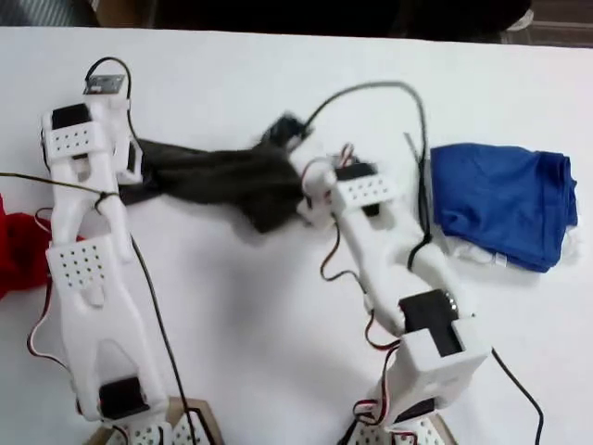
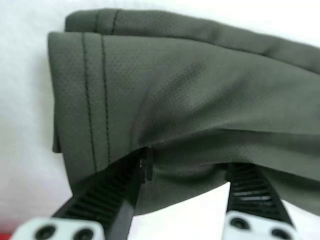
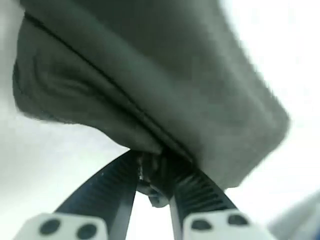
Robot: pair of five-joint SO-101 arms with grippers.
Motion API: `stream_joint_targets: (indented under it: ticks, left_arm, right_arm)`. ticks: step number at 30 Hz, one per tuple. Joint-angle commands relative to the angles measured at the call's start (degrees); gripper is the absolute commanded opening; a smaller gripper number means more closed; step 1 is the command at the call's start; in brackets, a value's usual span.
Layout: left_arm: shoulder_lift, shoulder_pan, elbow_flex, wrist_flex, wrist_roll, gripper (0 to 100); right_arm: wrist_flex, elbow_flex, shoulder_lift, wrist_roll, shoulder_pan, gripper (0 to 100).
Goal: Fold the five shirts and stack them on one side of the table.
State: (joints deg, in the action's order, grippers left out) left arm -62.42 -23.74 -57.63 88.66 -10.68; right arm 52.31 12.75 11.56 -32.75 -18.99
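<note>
grey shirt is what i have on the table, lying stretched out sideways between my two arms, in the far half and a little left of centre. one end is by the left gripper, the other by the right gripper.

from the left wrist camera, the grey shirt shows a double-stitched hem folded over on itself. the left gripper has its jaws standing well apart, with both tips pushed in at the shirt's edge and cloth sagging across the gap. i see nothing pinched there, so i call it released.

from the right wrist camera, the right gripper is clenched on a bunched fold of the grey shirt. the two fingers meet on the cloth, and the rest of it hangs in a thick roll beyond them.

around it: a folded blue shirt sits at the right side of the table, well apart from the grey one, with a bit of white cloth showing under its near edge. the right arm lies slantwise between the grey shirt and that blue pile. a black cable loops up from the right gripper and drops down just beside the blue shirt's left edge. on the far left edge, a red cloth sits just beside the left arm.
</note>
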Motion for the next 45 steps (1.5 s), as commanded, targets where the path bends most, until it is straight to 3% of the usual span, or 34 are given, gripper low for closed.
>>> stream_joint_targets:
  ticks: [1, 7, 11, 14, 17, 21, 26, 31, 39, 45]
  left_arm:
    - [-0.4, -2.5, -1.0, -0.1, 0.6, 26]
    - [-0.4, -2.5, -1.0, -0.1, 0.6, 26]
    - [-0.4, -2.5, -1.0, -0.1, 0.6, 26]
    - [-0.4, -2.5, -1.0, -0.1, 0.6, 26]
    - [-0.4, -2.5, -1.0, -0.1, 0.5, 26]
    - [-0.4, -2.5, -1.0, -0.1, 0.5, 26]
    - [-0.4, -2.5, -1.0, -0.1, 0.5, 26]
    - [-0.4, -2.5, -1.0, -0.1, 0.5, 26]
    - [-0.4, -2.4, -1.0, -0.1, 0.7, 26]
    - [-0.4, -2.4, -0.9, 0.0, 0.8, 26]
  right_arm:
    - [6.2, -11.3, -0.1, -0.3, 0.7, 2.1]
    - [16.4, -25.5, -0.1, -0.1, -3.1, 2.1]
    - [31.3, -33.1, -0.2, -0.1, -7.9, 2.1]
    - [41.1, -36.4, -0.6, -0.1, -11.2, 2.2]
    - [43.6, -34.5, -3.8, -0.2, -13.8, 2.2]
    - [39.8, -22.9, -10.1, -0.4, -17.5, 2.2]
    - [27.2, -0.4, -19.6, 3.3, -22.3, 2.2]
    - [18.5, 12.2, -27.4, 7.0, -21.8, 2.2]
    - [5.9, 10.9, -18.6, 6.9, -9.5, 2.1]
    - [5.4, -8.7, -0.5, 6.8, -2.8, 2.1]
